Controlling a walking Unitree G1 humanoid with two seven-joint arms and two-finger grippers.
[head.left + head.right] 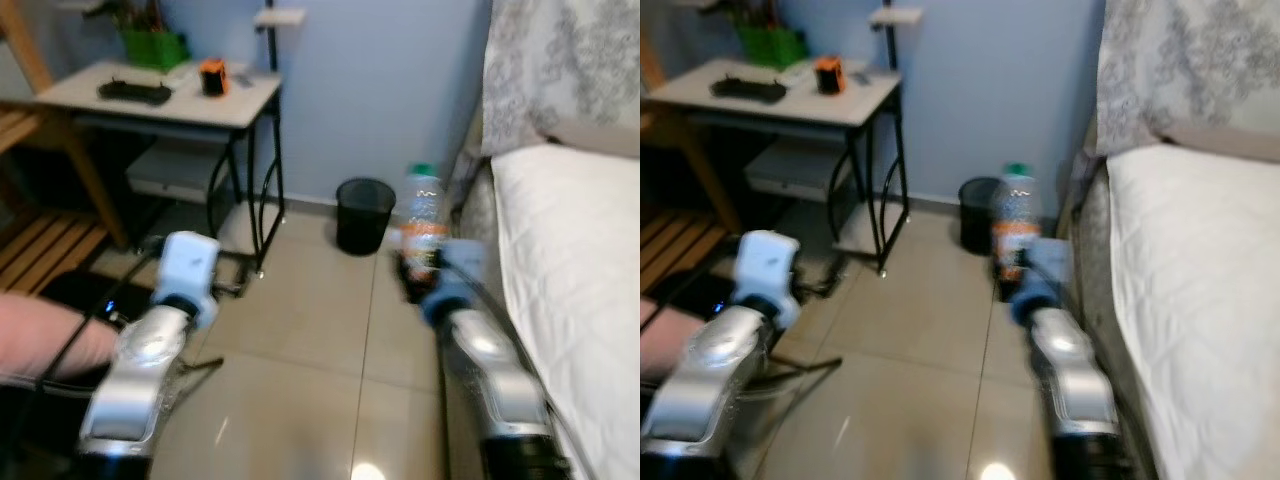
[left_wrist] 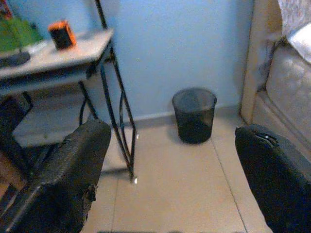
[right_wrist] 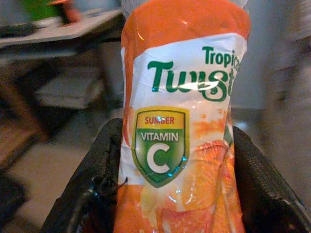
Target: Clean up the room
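Now, this is what you have before you:

Right gripper (image 3: 175, 194): your two black fingers are clamped on the orange juice bottle (image 3: 182, 116), one finger on each side of its lower part.
Orange juice bottle: it stands upright in your right gripper, held in the air before the side of the bed (image 1: 575, 290). In the left eye view you see its green cap on top and the orange label in the middle. The label reads "Twist" in green letters, with a green shield that says "VITAMIN C".
Left gripper (image 2: 175, 184): your fingers are spread well apart, with nothing between them. The left arm is raised before you, on your left side.
Black waste bin (image 2: 194, 114): it stands on the tiled floor (image 1: 300, 360), close against the blue wall (image 1: 380, 90), between the desk (image 1: 160, 95) and the bed. In the left eye view the bottle appears just to the right of the bin.
Desk: it is at your far left, with a light top and black metal legs. On it you can see a small orange object (image 1: 212, 76), a flat black thing and a green container at the back.
Bed: it is along your right side, with a white quilted cover and a patterned grey fabric above it.
Head views: both are somewhat blurred, so small details are not sure.
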